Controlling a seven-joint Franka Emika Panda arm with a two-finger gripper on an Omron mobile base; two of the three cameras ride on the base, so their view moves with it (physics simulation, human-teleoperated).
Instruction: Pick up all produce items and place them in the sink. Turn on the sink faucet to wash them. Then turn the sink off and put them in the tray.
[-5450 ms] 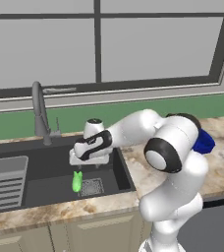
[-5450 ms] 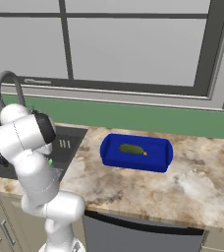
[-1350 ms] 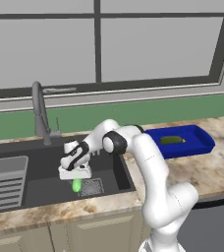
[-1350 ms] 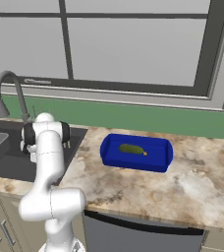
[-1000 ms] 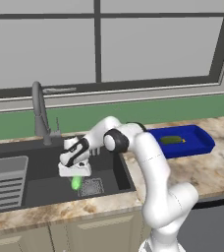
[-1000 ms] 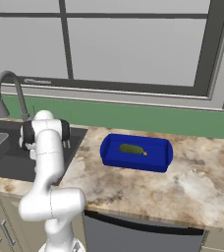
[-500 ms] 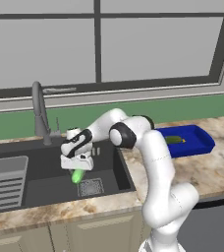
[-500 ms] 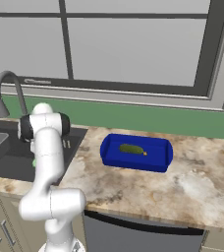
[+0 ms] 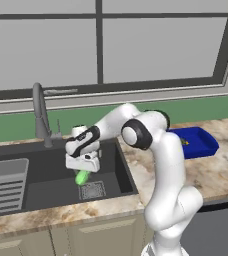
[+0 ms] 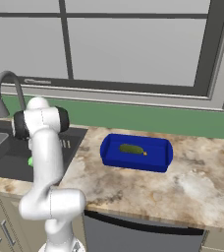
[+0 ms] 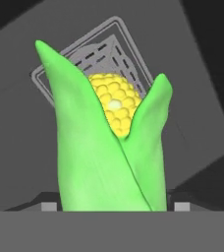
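Your white Franka arm with dark joints reaching left and down, two-finger gripper pointing downward, jaws clamped (fingertips mostly hidden).

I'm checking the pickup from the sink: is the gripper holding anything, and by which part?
Yes: the gripper holds the ear of corn by the base of its green husk, with the kernel tip pointing away, above the sink.

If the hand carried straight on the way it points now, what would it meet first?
The hand points down into the sink with the corn cob between its fingers. Straight ahead is the metal drain grate; the cob's tip would likely touch it first, though depth is unclear.
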